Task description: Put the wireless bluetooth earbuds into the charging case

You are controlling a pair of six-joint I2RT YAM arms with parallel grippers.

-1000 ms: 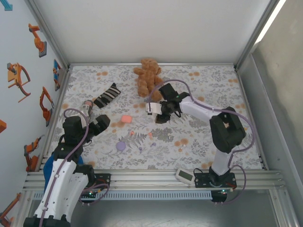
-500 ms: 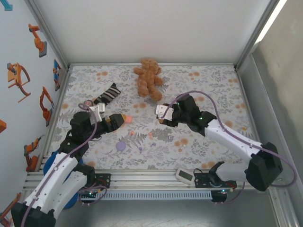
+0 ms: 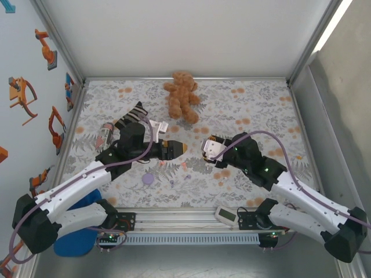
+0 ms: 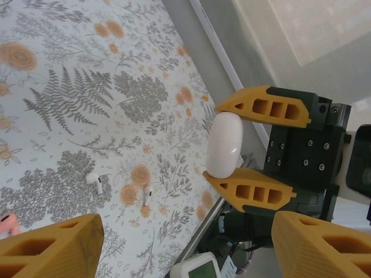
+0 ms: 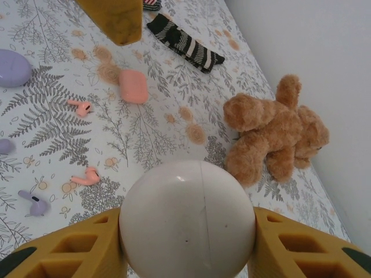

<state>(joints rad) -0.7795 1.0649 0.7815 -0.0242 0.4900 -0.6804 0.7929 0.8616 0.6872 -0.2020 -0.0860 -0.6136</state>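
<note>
My right gripper (image 3: 210, 147) is shut on a white rounded charging case (image 5: 186, 217), held above the middle of the mat; the case (image 4: 225, 145) also faces the left wrist camera. My left gripper (image 3: 172, 149) hovers just left of it, open with nothing between its fingers (image 4: 52, 246). On the mat lie two white earbuds (image 4: 94, 180) (image 4: 146, 197), two salmon-pink earbuds (image 5: 80, 106) (image 5: 87, 176) and two lilac earbuds (image 5: 33, 202). A pink case (image 5: 133, 86) and a lilac case (image 5: 11, 66) lie shut nearby.
A brown teddy bear (image 3: 181, 95) lies at the back middle and a striped sock (image 3: 131, 116) at the back left. A white timer (image 3: 225, 215) sits on the front rail. Something blue (image 3: 75, 240) is beside the left arm's base.
The left arm has swung right to the middle of the mat, its jaws narrowing somewhat. The right gripper has carried the white case a little right and nearer.
</note>
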